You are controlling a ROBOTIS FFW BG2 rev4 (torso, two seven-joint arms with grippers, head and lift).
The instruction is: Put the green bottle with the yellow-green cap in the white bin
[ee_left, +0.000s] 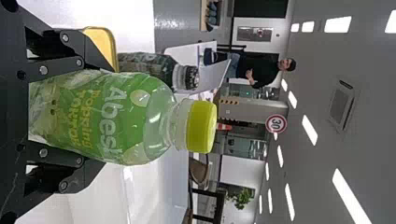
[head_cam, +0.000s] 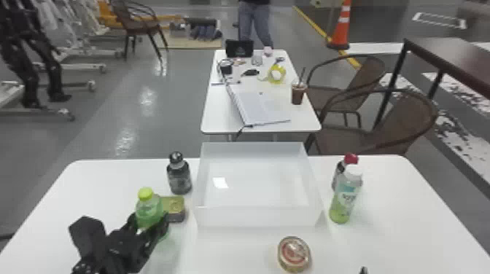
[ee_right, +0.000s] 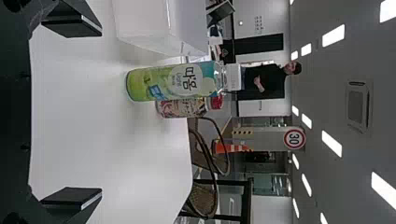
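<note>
Left gripper [head_cam: 149, 220] has its two fingers clamped on the sides of the green bottle [ee_left: 107, 119], yellow-green cap [head_cam: 146, 194] uppermost, toward the table's left edge; whether its base has lifted cannot be told. The grip seems done; raising it, crossing the wall, lowering and release remain. A rectangular tin [head_cam: 177, 204] sits just beside the bottle, and a dark bottle [head_cam: 179, 179] stands nearer the far left corner, close to the white bin [head_cam: 259, 216]. The bin reaches the table's [head_cam: 408, 218] far edge, its floor bare, with room to enter over the near left corner. The right gripper [ee_right: 100, 112] waits empty, fingers apart, by the right side.
</note>
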